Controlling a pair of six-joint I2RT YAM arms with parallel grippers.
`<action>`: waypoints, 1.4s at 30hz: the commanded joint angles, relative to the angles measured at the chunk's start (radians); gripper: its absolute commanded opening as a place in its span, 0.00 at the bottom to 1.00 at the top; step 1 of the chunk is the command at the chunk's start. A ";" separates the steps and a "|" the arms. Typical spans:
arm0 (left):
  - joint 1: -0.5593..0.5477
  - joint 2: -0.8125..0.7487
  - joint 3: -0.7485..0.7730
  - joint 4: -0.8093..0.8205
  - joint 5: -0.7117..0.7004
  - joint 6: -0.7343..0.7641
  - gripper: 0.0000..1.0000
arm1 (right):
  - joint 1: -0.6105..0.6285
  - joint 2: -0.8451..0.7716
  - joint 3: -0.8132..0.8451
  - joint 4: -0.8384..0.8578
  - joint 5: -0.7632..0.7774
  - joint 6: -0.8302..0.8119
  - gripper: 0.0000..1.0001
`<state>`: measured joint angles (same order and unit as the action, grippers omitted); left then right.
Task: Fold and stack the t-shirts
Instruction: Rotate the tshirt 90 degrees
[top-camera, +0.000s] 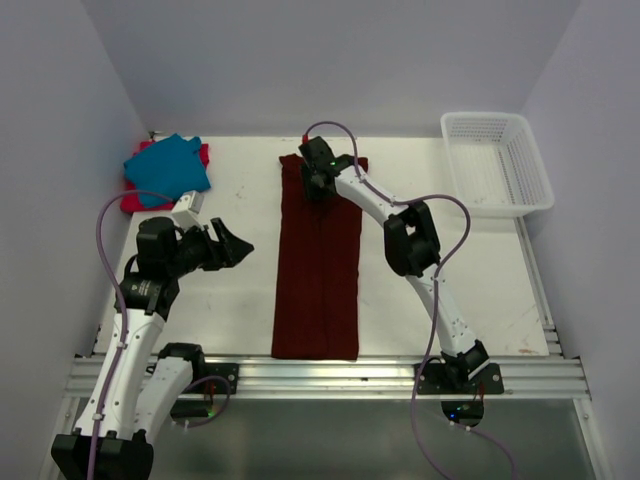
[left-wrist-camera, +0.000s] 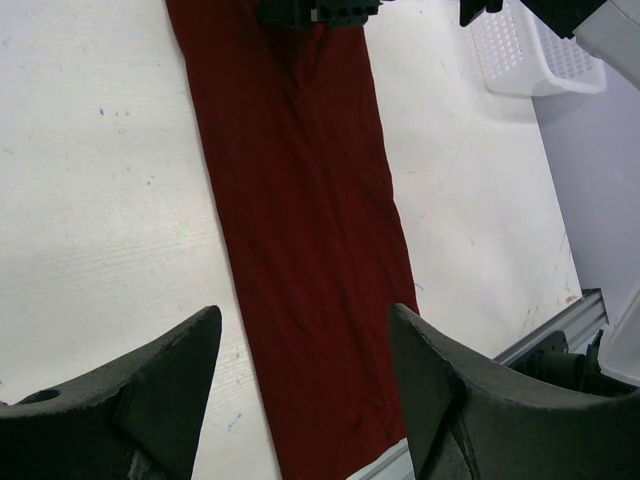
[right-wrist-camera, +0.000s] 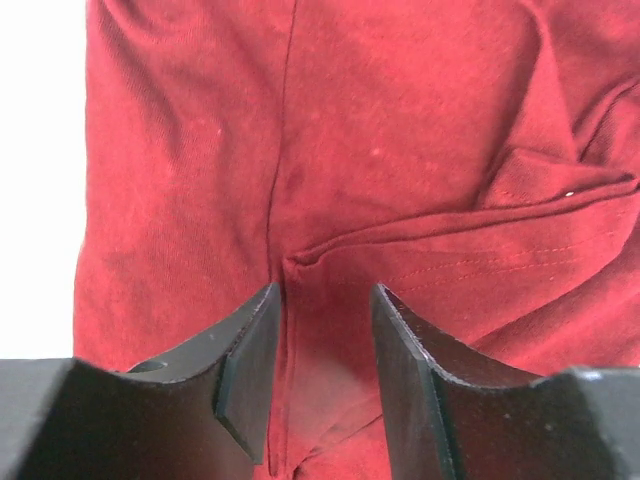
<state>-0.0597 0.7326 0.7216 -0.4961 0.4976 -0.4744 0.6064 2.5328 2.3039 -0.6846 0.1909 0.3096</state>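
- Dark maroon t-shirt (top-camera: 318, 270) in a long narrow folded strip at the centre of the tabletop (top-camera: 220, 310), running from 12 to 6 o'clock in the top view, with the near end just short of the metal rail.
- Right tool (top-camera: 318, 183) down over the 12 o'clock end of that strip, arm stretched across from 5 o'clock.
- In the right wrist view, right tool (right-wrist-camera: 324, 292) with jaws partly apart and maroon cloth (right-wrist-camera: 400, 150) filling the gap and everything beyond. Short raised crease just past the left fingertip (right-wrist-camera: 262, 310). Cannot tell whether the tips press on the cloth.
- Stitched hem of a folded flap (right-wrist-camera: 560, 190) at 2 o'clock from that tool.
- Left tool (top-camera: 238, 247) at 9 o'clock of the strip, near it but apart, raised above the bare tabletop and pointing toward 3 o'clock.
- In the left wrist view, left tool (left-wrist-camera: 302, 315) with jaws wide apart and nothing gripped, the maroon strip (left-wrist-camera: 300, 200) beyond the gap.
- Teal blue t-shirt (top-camera: 168, 165) folded on top of the red-pink t-shirt (top-camera: 135, 200) in the 10 o'clock corner, well apart from both tools.
- White mesh basket (top-camera: 497, 165) at 2 o'clock on the tabletop.
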 joint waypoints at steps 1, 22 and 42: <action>-0.003 -0.007 -0.008 0.011 0.015 0.023 0.71 | -0.005 -0.049 0.043 0.030 0.054 0.006 0.45; -0.003 -0.022 -0.007 -0.007 0.007 0.020 0.70 | -0.013 0.038 0.057 0.042 -0.007 0.037 0.31; -0.003 -0.025 -0.008 -0.006 -0.002 0.013 0.70 | -0.013 -0.161 -0.167 0.171 0.028 0.020 0.00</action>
<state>-0.0597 0.7113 0.7216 -0.5045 0.4934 -0.4744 0.5991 2.5046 2.1948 -0.5621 0.1932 0.3462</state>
